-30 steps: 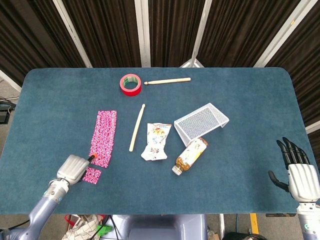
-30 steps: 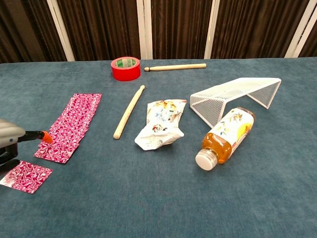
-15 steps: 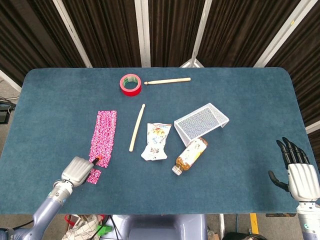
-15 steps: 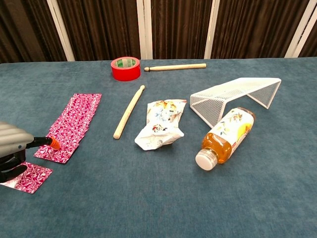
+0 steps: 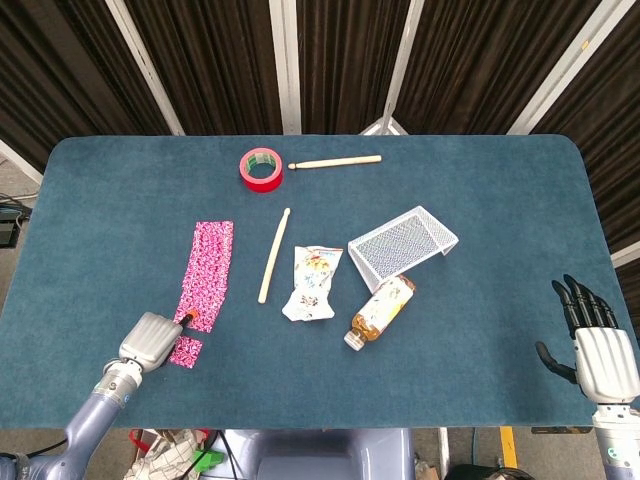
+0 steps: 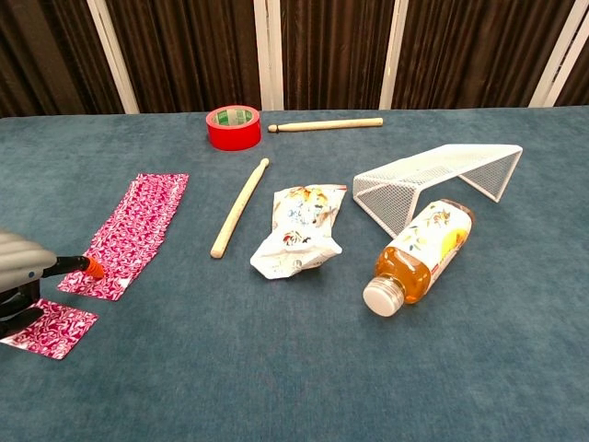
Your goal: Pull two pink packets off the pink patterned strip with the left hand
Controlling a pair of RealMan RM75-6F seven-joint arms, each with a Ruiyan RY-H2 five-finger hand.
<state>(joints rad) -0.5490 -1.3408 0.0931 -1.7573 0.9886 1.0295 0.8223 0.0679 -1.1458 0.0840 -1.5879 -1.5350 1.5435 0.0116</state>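
Note:
The pink patterned strip (image 5: 206,270) (image 6: 131,232) lies flat on the left of the blue table. One loose pink packet (image 5: 186,350) (image 6: 53,328) lies just in front of its near end. My left hand (image 5: 148,340) (image 6: 18,269) is at the near left, and its orange fingertip (image 5: 188,320) (image 6: 93,268) touches the strip's near end. Its dark thumb rests over the loose packet's left edge. The hand's back hides the other fingers, so its grip is unclear. My right hand (image 5: 592,338) hovers at the table's near right edge, fingers spread and holding nothing.
A wooden stick (image 5: 273,256) lies just right of the strip. Further right are a crumpled snack bag (image 5: 313,283), a tea bottle (image 5: 382,308) on its side and a white wire rack (image 5: 403,240). Red tape (image 5: 261,168) and a second stick (image 5: 335,161) lie at the back.
My left hand's orange fingertip slid slightly at the strip's near end. The strip's near end shifted slightly left. The right hand stayed still.

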